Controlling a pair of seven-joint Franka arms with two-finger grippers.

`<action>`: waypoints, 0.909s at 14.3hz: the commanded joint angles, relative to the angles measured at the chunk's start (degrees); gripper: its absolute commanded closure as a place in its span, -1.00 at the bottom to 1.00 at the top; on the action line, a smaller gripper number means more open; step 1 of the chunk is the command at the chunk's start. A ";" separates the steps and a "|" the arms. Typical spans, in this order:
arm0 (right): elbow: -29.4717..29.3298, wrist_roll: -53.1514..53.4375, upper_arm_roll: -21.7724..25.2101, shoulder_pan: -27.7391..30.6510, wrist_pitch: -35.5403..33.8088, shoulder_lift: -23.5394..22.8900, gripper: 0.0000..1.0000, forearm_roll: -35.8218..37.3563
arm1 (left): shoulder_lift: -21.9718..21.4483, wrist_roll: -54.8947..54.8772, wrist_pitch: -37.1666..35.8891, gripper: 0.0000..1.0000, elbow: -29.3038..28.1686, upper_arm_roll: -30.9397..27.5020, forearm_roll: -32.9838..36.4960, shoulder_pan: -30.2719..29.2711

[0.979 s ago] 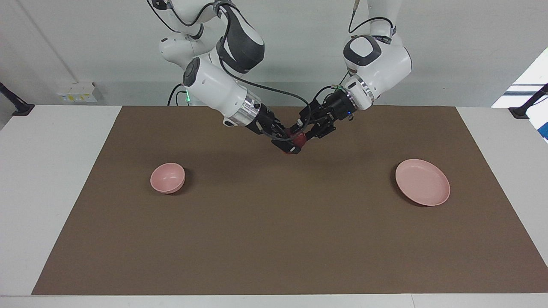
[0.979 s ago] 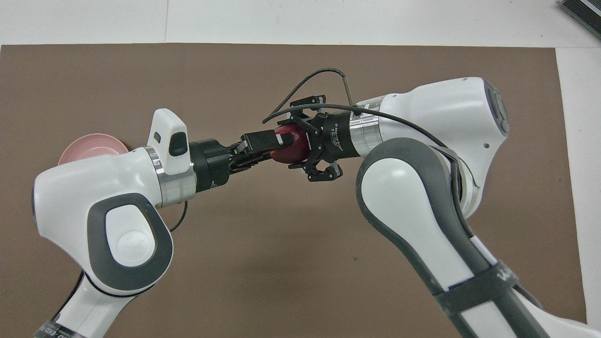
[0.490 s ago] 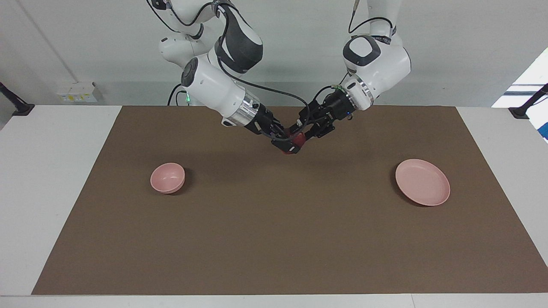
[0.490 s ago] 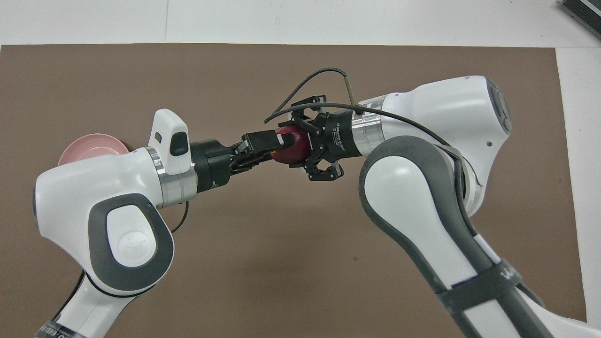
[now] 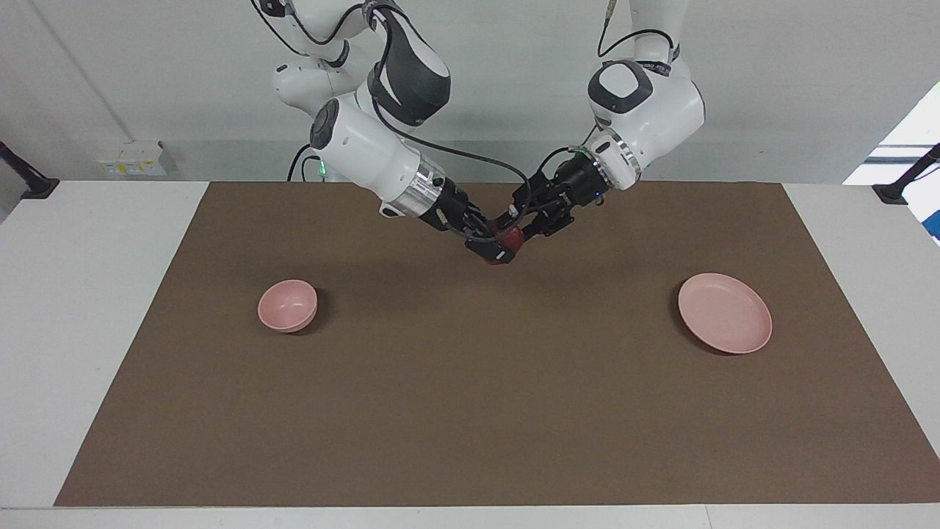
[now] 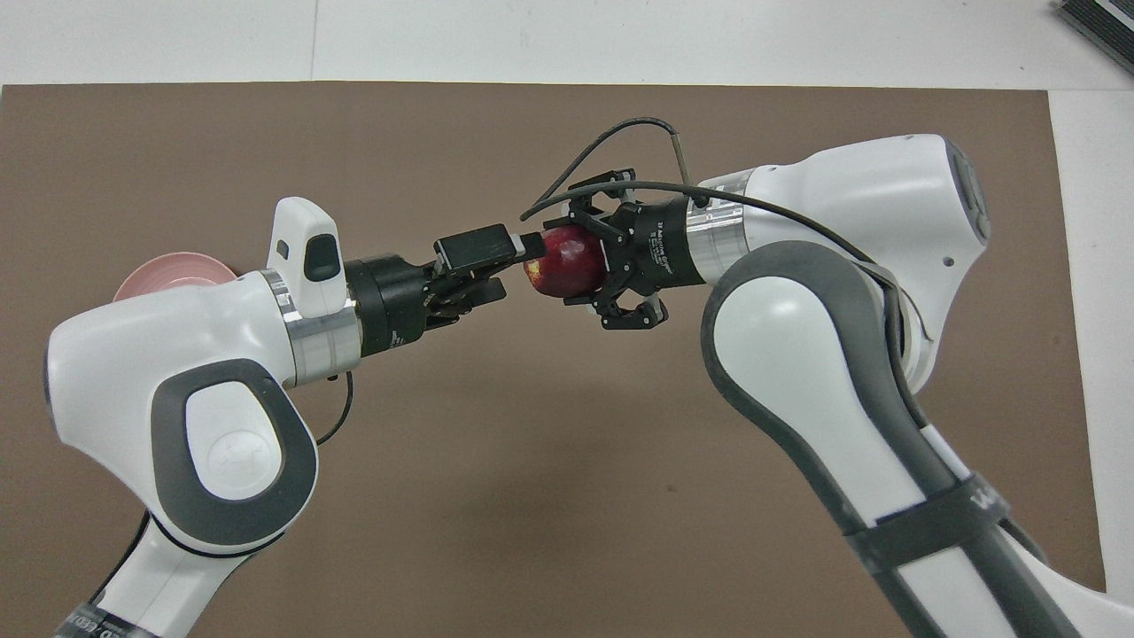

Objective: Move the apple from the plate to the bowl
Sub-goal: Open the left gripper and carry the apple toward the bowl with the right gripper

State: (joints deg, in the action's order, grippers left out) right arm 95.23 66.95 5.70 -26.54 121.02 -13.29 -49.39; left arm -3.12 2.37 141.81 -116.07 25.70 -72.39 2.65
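Handover of the apple (image 6: 567,264) in mid-air over the middle of the brown mat (image 5: 470,411). The left gripper (image 6: 509,266), which half a second ago was closed on the fruit, has now let go: its fingers stand apart and have drawn back, so that the apple's yellowish patch shows in the gap in the overhead view. The right gripper (image 6: 580,261) is clamped on the apple, its outer links splayed to either side, and now carries the fruit alone. In the facing view the apple (image 5: 508,239) hangs clear of the mat, between the two wrists. The transfer from arm to arm thus appears complete, and the first half of the task, lifting the apple off the plate (image 5: 725,312), is done; the plate lies bare toward the left arm's end of the table. The bowl (image 5: 287,305) sits upright and empty toward the right arm's end, well apart from the apple, so the remaining step is judged to be a carry to the bowl and a release into it. Nothing lies on the mat between apple and bowl; the only obstacle is the left gripper itself, just beside the fruit, and the black cable (image 6: 611,142) looping over the right wrist. The bowl is clearly wider than the apple, so the drop calls for only rough centring
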 commanded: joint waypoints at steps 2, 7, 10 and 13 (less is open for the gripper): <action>-0.22 -6.28 0.28 3.15 -4.55 1.07 1.00 1.65 | -0.49 1.76 0.04 -1.00 -0.47 -0.56 -0.12 -0.19; 0.30 -21.82 0.45 8.43 -9.74 1.86 1.00 17.18 | -0.31 1.67 -2.06 -1.00 -0.56 -3.02 7.41 -0.36; 2.40 -35.78 0.36 12.28 -11.94 2.39 1.00 29.68 | -0.23 1.67 -8.18 -1.00 -0.91 -6.78 18.99 -0.89; 6.71 -51.27 0.36 17.38 -11.34 3.18 1.00 37.15 | 0.04 1.58 -19.35 -1.00 0.58 -10.92 36.91 -0.80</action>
State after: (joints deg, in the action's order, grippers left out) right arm 97.75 24.01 6.55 -12.08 109.20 -12.25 -16.30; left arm -2.87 3.65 128.39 -116.41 16.13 -44.29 2.25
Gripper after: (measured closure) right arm 0.216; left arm 0.000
